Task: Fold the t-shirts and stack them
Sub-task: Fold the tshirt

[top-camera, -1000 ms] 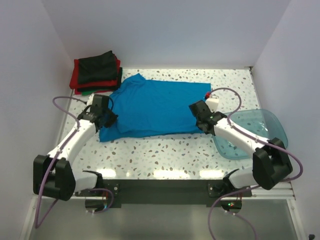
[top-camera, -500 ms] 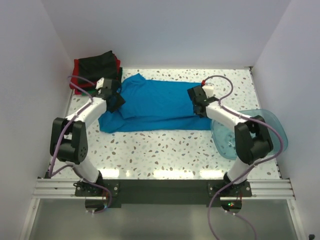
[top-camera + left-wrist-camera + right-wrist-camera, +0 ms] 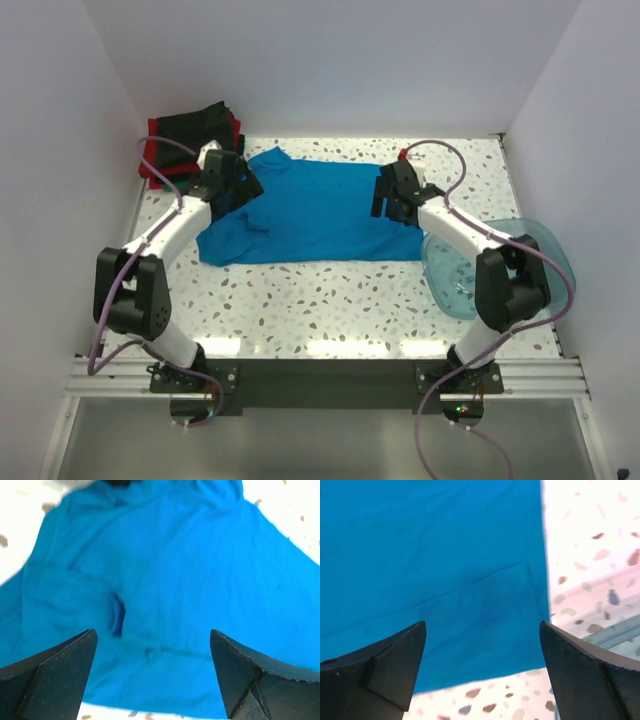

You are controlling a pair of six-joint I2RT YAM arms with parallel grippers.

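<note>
Counter: the white speckled stone-look counter [image 3: 330,300] carries everything; its near strip in front of the shirt is bare.
Tub: a translucent blue-green plastic tub [image 3: 520,260] sits at the near right of the counter, just beside the shirt's right near corner. Its rim [image 3: 620,635] shows at the lower right of the right wrist view.
Blue shirt: a bright blue cloth t-shirt [image 3: 310,215] lies spread flat across the middle of the counter, its long side running left to right. One sleeve points to the far side at the left, and a rumpled corner lies at the near left.
Left end effector: the left end effector [image 3: 238,190] is over the shirt's left part, near the far sleeve. In its wrist view its black fingers [image 3: 60,670] stand wide apart and grip nothing. Creased blue cloth [image 3: 165,580] fills the space between and beyond them.
Right end effector: the right end effector [image 3: 390,197] is over the shirt's right end. Its fingers [image 3: 385,670] are spread wide, with nothing between them. The shirt's straight right edge [image 3: 542,570] runs just inside its right finger, with bare counter beyond.
Stack: a pile of folded black and red cloth t-shirts [image 3: 190,135] rests at the far left corner, close to the left end effector but apart from the blue shirt.
</note>
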